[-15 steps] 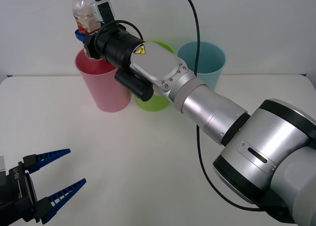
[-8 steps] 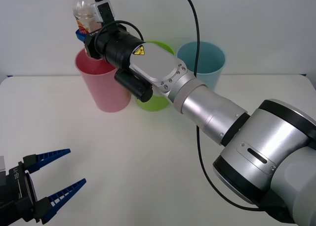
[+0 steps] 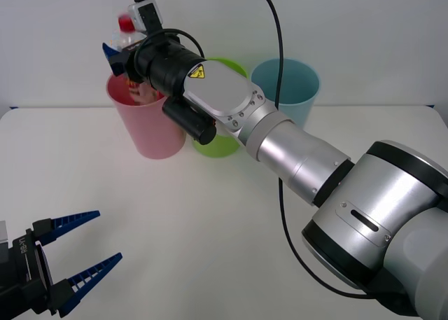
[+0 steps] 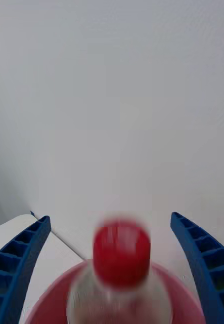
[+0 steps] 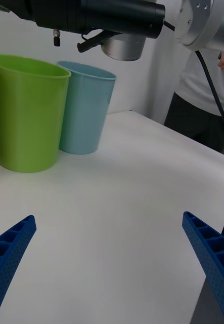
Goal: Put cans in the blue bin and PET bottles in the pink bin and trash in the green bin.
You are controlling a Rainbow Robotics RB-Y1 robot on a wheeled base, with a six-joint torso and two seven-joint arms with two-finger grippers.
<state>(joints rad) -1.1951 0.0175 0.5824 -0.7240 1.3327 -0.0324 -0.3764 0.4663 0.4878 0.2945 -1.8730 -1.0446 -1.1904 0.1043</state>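
**Bottle released over pink bin**

Right pincer (image 4: pixel 112 268) poised directly above the pink bin (image 3: pixel 150 127), fingers spread wide apart, one on either side of the bottle with clear gaps to it. PET bottle (image 4: pixel 121 276) upright between them, red cap uppermost, body blurred and sitting inside the bin's rim; judged free of the grip and dropping in. Placement over the rim's middle presumably chosen so that the bottle falls clean without catching the edge. Front view agrees: red cap just above the rim, lower body already within the bin.

Next along the back of the table (image 3: pixel 210 215): green bin (image 3: pixel 220 145) just beside the pink one, then blue bin (image 3: pixel 294 89) beside that, all three upright.

Left pincer (image 3: pixel 73 264) parked in the air near the table's front edge, fingers apart, holding nothing; kept well clear of the bins, likely to leave the right arm room.
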